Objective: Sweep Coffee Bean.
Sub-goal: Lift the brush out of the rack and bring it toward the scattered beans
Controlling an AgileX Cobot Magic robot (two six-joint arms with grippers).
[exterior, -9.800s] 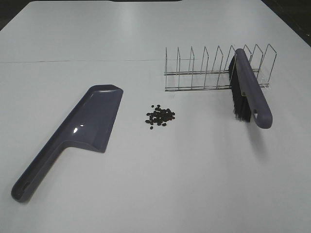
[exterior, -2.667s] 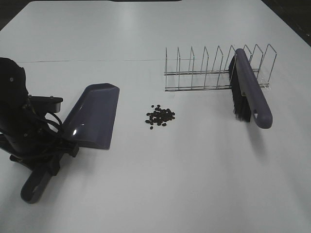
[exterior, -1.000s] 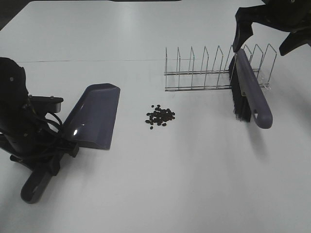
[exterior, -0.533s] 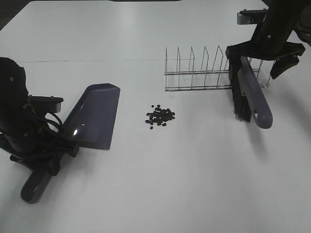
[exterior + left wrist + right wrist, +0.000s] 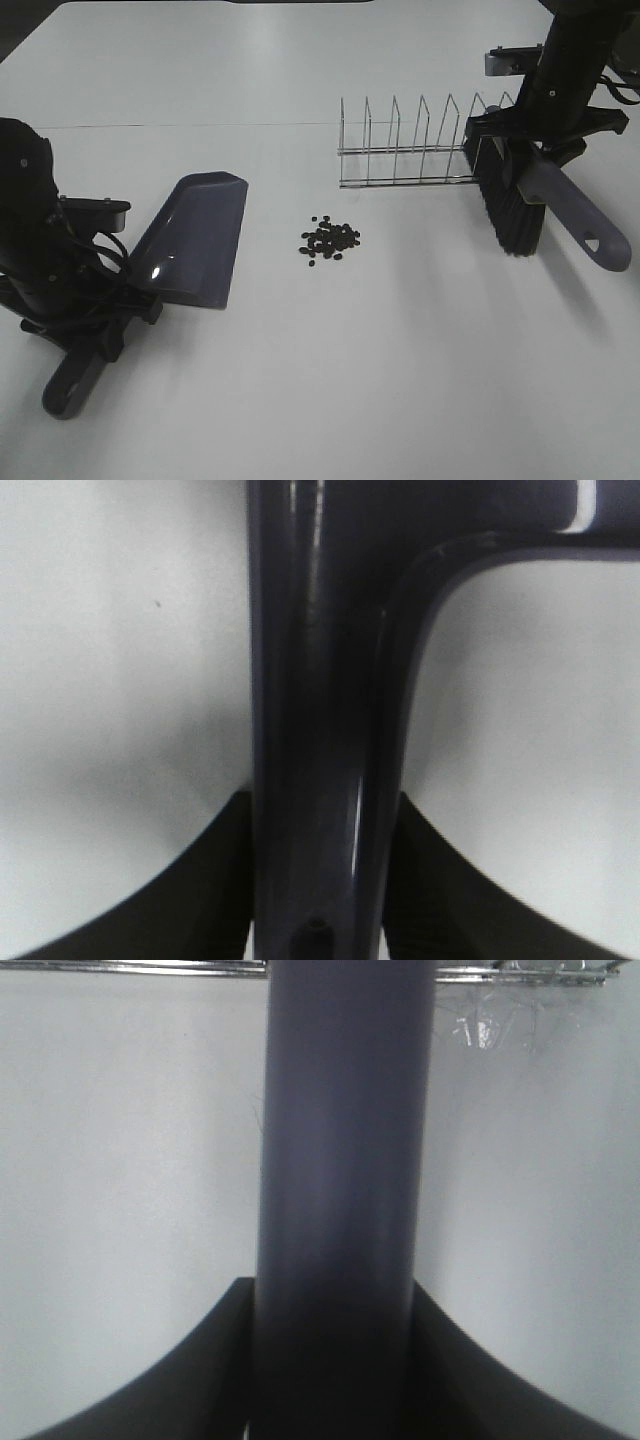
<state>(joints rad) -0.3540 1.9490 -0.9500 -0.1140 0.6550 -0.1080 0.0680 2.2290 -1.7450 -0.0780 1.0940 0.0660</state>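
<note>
The coffee beans point(image 5: 330, 239) lie in a small dark cluster on the white table. A purple-grey dustpan point(image 5: 190, 238) lies left of them, its mouth toward the beans. My left gripper point(image 5: 85, 325) is shut on the dustpan's handle point(image 5: 320, 730). The purple-grey brush point(image 5: 545, 190) with black bristles point(image 5: 510, 205) is tilted at the right end of the wire rack. My right gripper point(image 5: 535, 135) is shut on the brush's handle point(image 5: 340, 1160).
A wire rack point(image 5: 420, 145) with several upright dividers stands behind the beans. The white table point(image 5: 380, 360) stretches bare toward the front. The table's far right edge point(image 5: 600, 55) borders a dark area.
My right arm came down onto the brush and shut on it; the brush has swung so its handle end points further right. The left arm came down and shut on the dustpan's handle; the dustpan has turned slightly, its handle end a little further right.
</note>
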